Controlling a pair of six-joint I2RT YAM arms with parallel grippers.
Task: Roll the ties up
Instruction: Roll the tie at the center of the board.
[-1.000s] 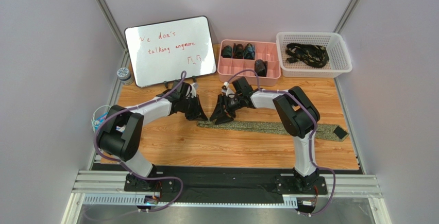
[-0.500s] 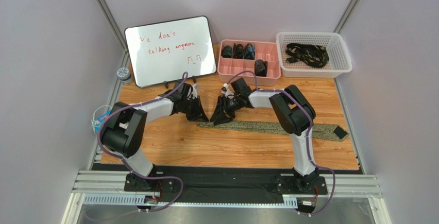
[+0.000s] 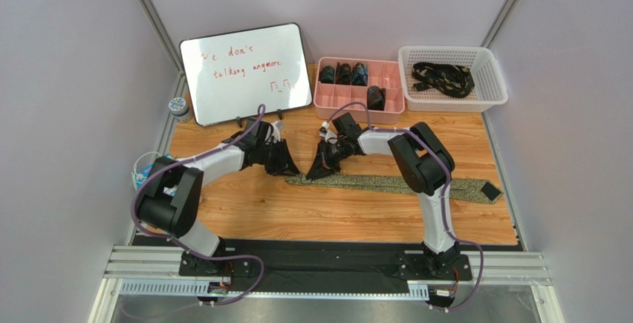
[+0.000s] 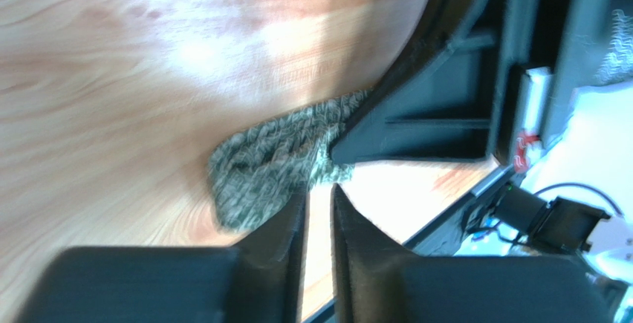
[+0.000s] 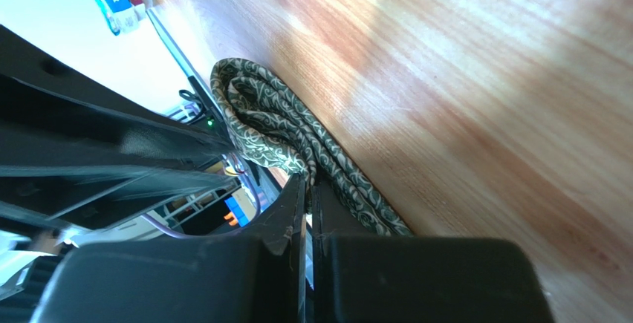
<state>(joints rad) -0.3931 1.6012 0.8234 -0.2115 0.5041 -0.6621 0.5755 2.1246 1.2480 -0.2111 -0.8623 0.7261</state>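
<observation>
Olive-green speckled tie (image 3: 394,184) lies flat on the table, narrow end folded over.

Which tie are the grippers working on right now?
The olive-green speckled tie stretched across the table, its narrow end between both grippers. The other ties, black with pale pattern, lie bundled in the white basket.

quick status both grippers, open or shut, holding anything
Left gripper: nearly shut, a thin gap between the fingers, nothing in it.
Right gripper: shut on the rolled end of the olive-green tie.
</observation>
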